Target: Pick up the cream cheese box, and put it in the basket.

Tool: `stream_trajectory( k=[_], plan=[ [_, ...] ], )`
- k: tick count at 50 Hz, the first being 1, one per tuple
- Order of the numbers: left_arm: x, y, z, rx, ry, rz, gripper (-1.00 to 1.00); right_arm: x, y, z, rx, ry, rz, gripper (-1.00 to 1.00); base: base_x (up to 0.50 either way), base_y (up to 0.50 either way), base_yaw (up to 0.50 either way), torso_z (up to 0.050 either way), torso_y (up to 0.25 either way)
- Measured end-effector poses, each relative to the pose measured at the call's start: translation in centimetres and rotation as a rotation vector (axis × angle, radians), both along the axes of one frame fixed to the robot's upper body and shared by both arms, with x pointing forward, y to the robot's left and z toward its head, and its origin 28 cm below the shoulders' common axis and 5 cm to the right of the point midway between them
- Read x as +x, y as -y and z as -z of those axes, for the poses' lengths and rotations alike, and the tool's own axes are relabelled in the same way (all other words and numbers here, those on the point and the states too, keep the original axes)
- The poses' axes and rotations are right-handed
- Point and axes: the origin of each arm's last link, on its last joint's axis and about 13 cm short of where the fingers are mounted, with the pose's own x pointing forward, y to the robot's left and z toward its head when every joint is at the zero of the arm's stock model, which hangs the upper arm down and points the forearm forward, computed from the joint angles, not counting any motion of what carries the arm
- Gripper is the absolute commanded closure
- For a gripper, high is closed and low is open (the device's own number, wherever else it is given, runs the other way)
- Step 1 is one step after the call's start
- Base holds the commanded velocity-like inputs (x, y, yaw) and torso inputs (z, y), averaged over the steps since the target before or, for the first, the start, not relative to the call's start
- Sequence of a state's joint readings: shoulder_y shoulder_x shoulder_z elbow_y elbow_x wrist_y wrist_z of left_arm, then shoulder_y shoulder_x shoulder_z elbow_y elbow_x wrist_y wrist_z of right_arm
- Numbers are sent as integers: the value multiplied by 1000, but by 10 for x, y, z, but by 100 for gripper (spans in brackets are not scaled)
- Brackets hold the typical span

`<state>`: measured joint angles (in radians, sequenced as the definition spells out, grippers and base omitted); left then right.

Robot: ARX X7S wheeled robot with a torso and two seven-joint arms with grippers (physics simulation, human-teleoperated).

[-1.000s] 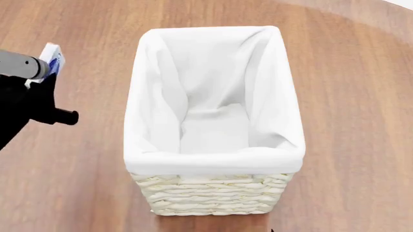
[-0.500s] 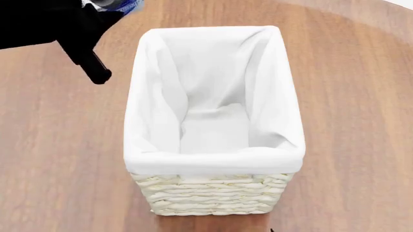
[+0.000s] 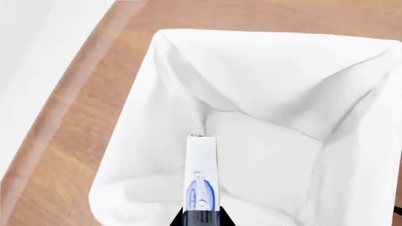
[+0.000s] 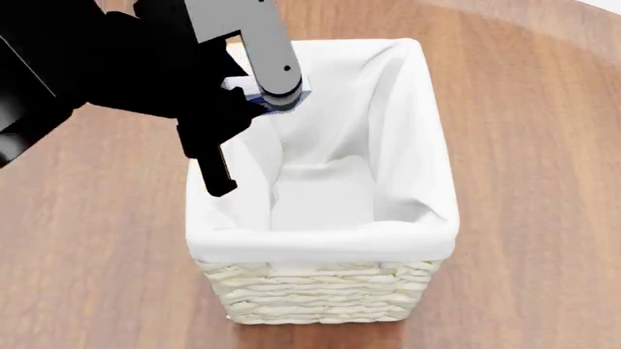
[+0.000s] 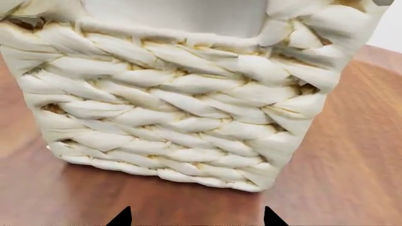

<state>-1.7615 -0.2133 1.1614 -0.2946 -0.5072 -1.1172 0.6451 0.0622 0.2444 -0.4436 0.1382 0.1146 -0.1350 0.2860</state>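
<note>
The cream-white wicker basket (image 4: 321,291) with a white cloth liner stands in the middle of the wooden table. My left gripper (image 4: 260,98) is shut on the cream cheese box (image 3: 203,179), a thin white box with a blue oval logo, and holds it edge-on above the basket's open liner (image 3: 264,94), over its far-left part. In the head view only a blue sliver of the box (image 4: 254,98) shows beside the fingers. My right gripper (image 5: 195,221) is open and empty, low at the table, facing the basket's woven wall (image 5: 176,108).
The wooden table (image 4: 524,145) surrounds the basket. The table's edge (image 3: 69,89) runs past the basket in the left wrist view, with pale floor beyond it. My black left arm (image 4: 87,65) reaches across the upper left of the head view.
My left arm has carried the cream cheese box from the far left of the table to the right, to above the basket's opening. The basket has not moved.
</note>
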Motion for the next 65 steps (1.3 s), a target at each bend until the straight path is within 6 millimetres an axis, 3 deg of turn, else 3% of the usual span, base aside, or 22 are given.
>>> stream_trajectory(
  k=[28, 29, 51, 65],
  plan=[
    [28, 25, 28, 28, -47, 23, 100, -2, -2, 1, 4, -5, -19, -100, 0, 0, 0, 0, 0],
    [29, 26, 28, 29, -46, 21, -100, -2, -2, 1, 4, -5, -19, -100, 0, 0, 0, 0, 0],
    [38, 27, 29, 7, -26, -10, -100, -1, -4, 4, 4, -8, -29, -100, 0, 0, 0, 0, 0],
    [26, 16, 15, -48, 8, -2, -100, -2, -4, 5, 6, -8, -28, -100, 0, 0, 0, 0, 0]
  ],
)
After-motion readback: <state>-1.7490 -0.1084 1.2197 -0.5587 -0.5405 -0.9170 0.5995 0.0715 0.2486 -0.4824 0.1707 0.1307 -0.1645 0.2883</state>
